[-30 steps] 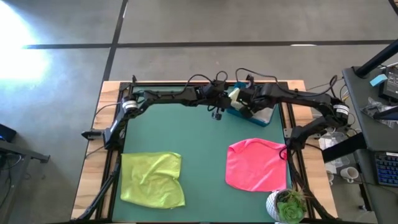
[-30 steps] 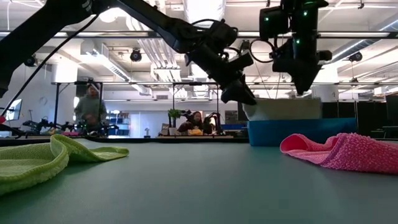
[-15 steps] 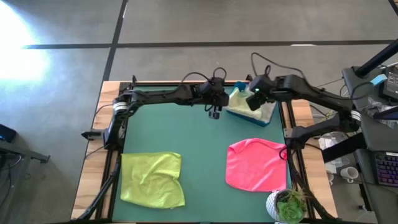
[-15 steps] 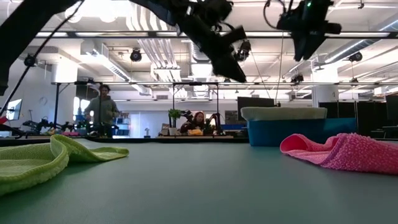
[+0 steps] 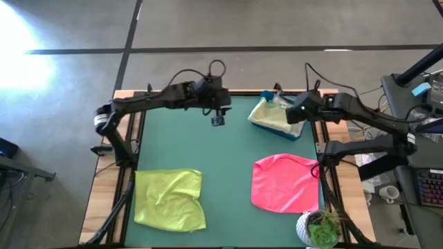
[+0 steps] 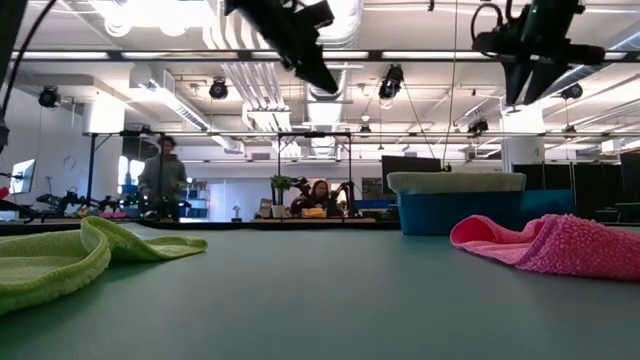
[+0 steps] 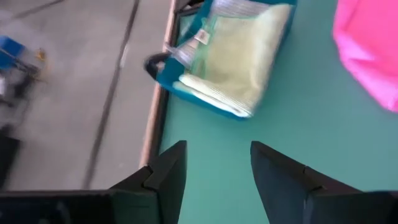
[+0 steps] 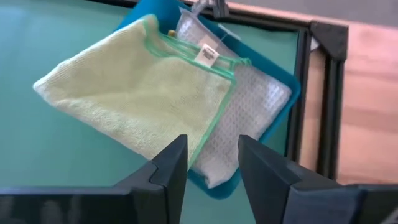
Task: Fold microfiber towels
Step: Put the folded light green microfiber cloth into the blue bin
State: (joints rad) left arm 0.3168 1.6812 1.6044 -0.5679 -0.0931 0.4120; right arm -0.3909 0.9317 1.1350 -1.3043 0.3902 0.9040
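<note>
Blue plastic forms the bin [image 5: 279, 119] at the far right of the green table mat [image 5: 228, 166], and every place below is given from it. A folded pale green towel [image 8: 140, 93] lies on top of the bin, one corner overhanging its rim toward the middle of the mat. Under it a light grey towel [image 8: 249, 118] shows along the side toward the table's right edge, touching the pale green one.

The right gripper [image 5: 299, 114] hangs in the air just beside the bin on that same right-hand side. Its two dark fingers [image 8: 171, 163] are parted with nothing between them, clear of both towels. The left gripper [image 5: 218, 119] hangs above the mat, well apart from the bin toward the left. Its fingers [image 7: 168, 168] are also spread and empty.

A hot pink towel [image 5: 285, 182] lies loosely spread on the mat nearer the front edge than the bin, almost straight in front of it. A lime green towel [image 5: 170, 198] lies rumpled on the mat well apart from the bin, at the front left. A small potted plant [image 5: 320, 228] stands at the front right corner, past the pink towel from the bin.
</note>
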